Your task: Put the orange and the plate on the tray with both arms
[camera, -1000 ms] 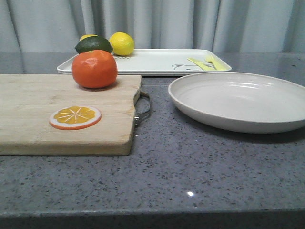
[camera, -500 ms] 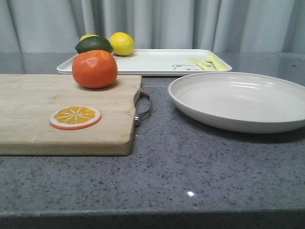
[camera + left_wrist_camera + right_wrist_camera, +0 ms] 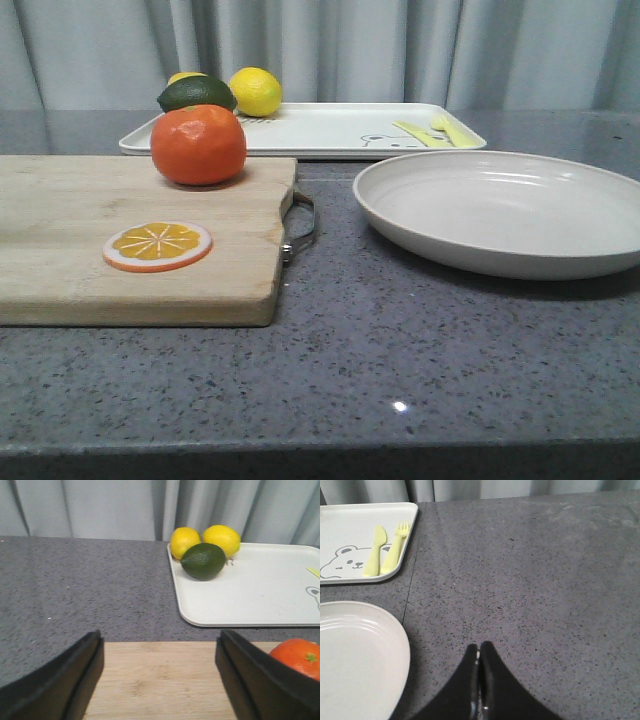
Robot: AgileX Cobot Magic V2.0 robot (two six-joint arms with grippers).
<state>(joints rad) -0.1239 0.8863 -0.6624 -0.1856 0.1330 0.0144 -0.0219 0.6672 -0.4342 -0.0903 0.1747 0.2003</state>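
Note:
The orange [image 3: 198, 144] sits at the far end of the wooden cutting board [image 3: 70, 230]; the left wrist view catches it [image 3: 299, 656] just outside one finger. My left gripper [image 3: 159, 652] hangs open over the board, nothing between its fingers. The off-white plate [image 3: 505, 210] rests on the counter to the right, its rim visible [image 3: 395, 645] beside my right gripper [image 3: 479, 650], which is shut and empty above bare counter. The white tray [image 3: 320, 130] with the bear drawing [image 3: 342, 562] lies at the back. Neither gripper shows in the front view.
On the tray's left end lie two lemons [image 3: 220, 537] and a dark green avocado [image 3: 203, 560]; a yellow fork and knife [image 3: 387, 550] lie at its right end. An orange slice [image 3: 158, 246] lies on the board. A metal handle [image 3: 300, 225] juts from the board toward the plate. Curtains hang behind.

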